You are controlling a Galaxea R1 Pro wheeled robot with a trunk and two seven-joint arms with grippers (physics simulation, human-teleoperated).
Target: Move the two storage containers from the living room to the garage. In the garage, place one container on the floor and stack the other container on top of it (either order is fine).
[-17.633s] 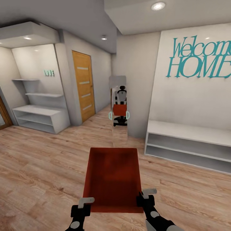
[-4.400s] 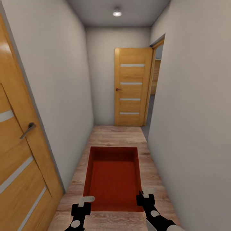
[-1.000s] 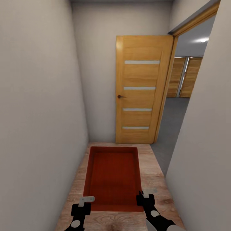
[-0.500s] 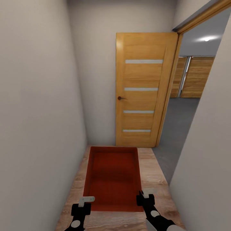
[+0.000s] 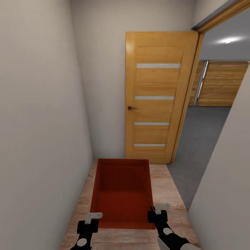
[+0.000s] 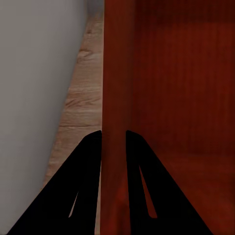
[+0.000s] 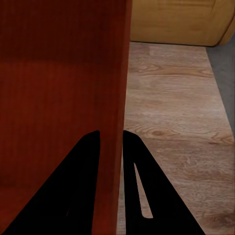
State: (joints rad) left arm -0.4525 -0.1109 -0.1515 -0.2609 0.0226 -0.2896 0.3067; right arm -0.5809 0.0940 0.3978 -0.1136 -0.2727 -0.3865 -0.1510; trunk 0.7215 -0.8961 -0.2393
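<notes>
One orange-red storage container (image 5: 122,194) hangs in front of me over the wood plank floor, carried by both arms. My left gripper (image 5: 93,217) is shut on the container's near left wall; in the left wrist view its two dark fingers (image 6: 88,166) clamp the thin wall (image 6: 113,98) of the container. My right gripper (image 5: 158,209) is shut on the near right wall, and the right wrist view has its fingers (image 7: 139,181) on either side of that wall (image 7: 117,98). Through the doorway at the right lies the garage with its dark grey floor (image 5: 201,135).
I stand in a narrow hallway with a white wall (image 5: 38,121) close on the left and another wall (image 5: 225,187) close at the right. An open wooden door (image 5: 156,97) stands ahead against the end wall. Wood-panelled doors (image 5: 222,85) show at the garage's far side.
The view has moved forward along the hallway: the open door looms larger and more of the garage floor shows through the doorway. The container stays held the same way in both grippers.
</notes>
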